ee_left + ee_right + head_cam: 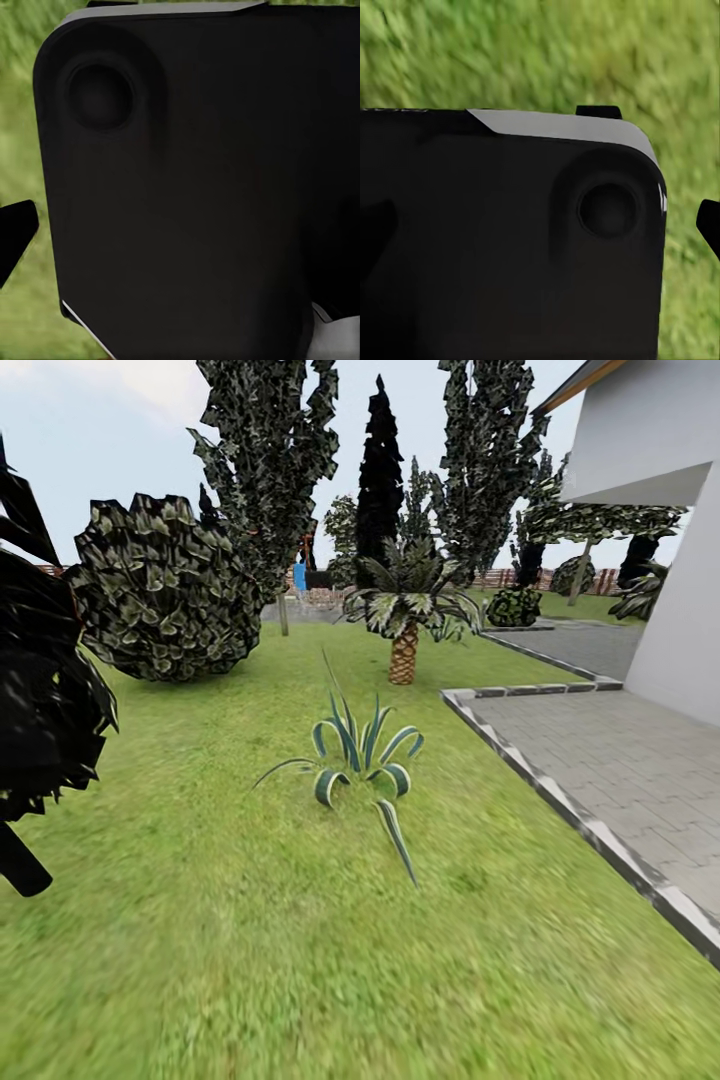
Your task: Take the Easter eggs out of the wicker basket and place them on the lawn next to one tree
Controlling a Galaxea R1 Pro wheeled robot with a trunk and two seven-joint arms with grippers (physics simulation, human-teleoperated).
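A dark robot body panel (195,187) blocks most of the left wrist view, with a black fingertip (15,232) poking in at the edge over grass; the right wrist view is likewise taken up by a dark panel (510,240), with a black tip (709,225) at its side. Whether either pair of jaws is spread or pressed together cannot be told from these angles.

From the head view, the lawn (250,920) runs bright and mottled toward a striped, spiky plant (355,760) near the middle, a short palm with a scaly trunk (404,620) beyond it, and a round dark bush (165,590) to the left. Tall dark conifers (380,470) stand behind (the brown slat fence (500,578) is just visible past them). A grey paved patio (620,760) with a kerb borders the grass on the right, beside a white house wall (680,630). A slim pale trunk (283,615) rises by the bush.
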